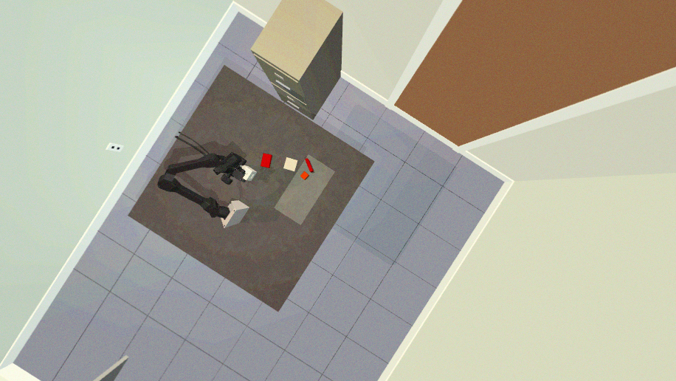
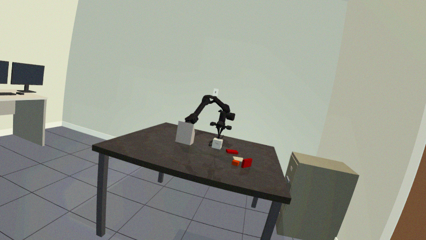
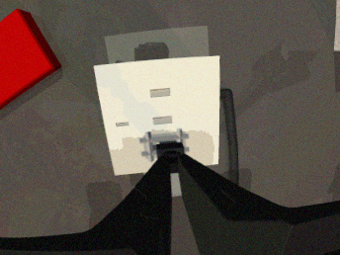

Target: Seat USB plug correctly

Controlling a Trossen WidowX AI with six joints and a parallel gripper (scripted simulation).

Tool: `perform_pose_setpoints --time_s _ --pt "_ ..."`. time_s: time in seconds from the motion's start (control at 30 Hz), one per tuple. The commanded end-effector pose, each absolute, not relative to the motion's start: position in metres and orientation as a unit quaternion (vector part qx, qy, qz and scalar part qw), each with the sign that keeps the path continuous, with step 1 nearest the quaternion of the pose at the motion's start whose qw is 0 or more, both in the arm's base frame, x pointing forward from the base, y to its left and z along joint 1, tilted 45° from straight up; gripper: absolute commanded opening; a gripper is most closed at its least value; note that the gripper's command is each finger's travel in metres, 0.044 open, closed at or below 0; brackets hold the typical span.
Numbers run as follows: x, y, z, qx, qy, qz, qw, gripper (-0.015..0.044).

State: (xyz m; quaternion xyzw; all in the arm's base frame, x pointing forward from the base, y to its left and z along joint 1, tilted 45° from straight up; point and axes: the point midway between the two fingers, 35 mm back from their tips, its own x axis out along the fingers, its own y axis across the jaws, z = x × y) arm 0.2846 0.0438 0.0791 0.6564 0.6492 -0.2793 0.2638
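Note:
The white power cube (image 1: 251, 174) (image 2: 217, 143) (image 3: 195, 94) stands on the dark table, with several slots in its top. The small black USB plug (image 3: 169, 146) is at the socket near the cube's lower edge in the wrist view, inside a light metal-coloured surround. My gripper (image 2: 219, 137) (image 3: 173, 163) points down over the cube and is shut on the plug. The fingers hide most of the plug, so its depth and which way round it sits cannot be told. A black cable (image 3: 231, 133) runs beside the cube's right side in the wrist view.
A red block (image 1: 266, 160) (image 2: 231, 151) (image 3: 25, 56) lies near the cube. Farther off are a cream block (image 1: 290, 164) (image 2: 238, 158), an orange block (image 1: 304, 175) (image 2: 235, 163) and a red bar (image 1: 308, 165) (image 2: 246, 163). A white box (image 1: 239, 213) (image 2: 184, 134) stands by the arm's base.

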Motion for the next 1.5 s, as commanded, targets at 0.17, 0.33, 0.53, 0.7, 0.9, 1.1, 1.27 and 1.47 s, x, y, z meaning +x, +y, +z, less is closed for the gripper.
perform_pose_setpoints --time_s 0.17,0.33,0.53,0.7,0.9,1.1,1.27,1.47 --pt "0.286 0.038 0.085 0.656 0.648 -0.277 0.269 0.0" --pt "0.286 0.036 0.087 0.656 0.648 -0.277 0.269 0.0" --pt "0.286 0.033 0.09 0.656 0.648 -0.277 0.269 0.0" --pt "0.286 0.031 0.092 0.656 0.648 -0.277 0.269 0.0" --pt "0.286 0.028 0.095 0.656 0.648 -0.277 0.269 0.0" --pt "0.286 0.025 0.098 0.656 0.648 -0.278 0.269 0.0" --pt "0.285 0.026 0.097 0.654 0.651 -0.274 0.271 0.0" --pt "0.285 0.027 0.096 0.637 0.666 -0.235 0.308 0.0"
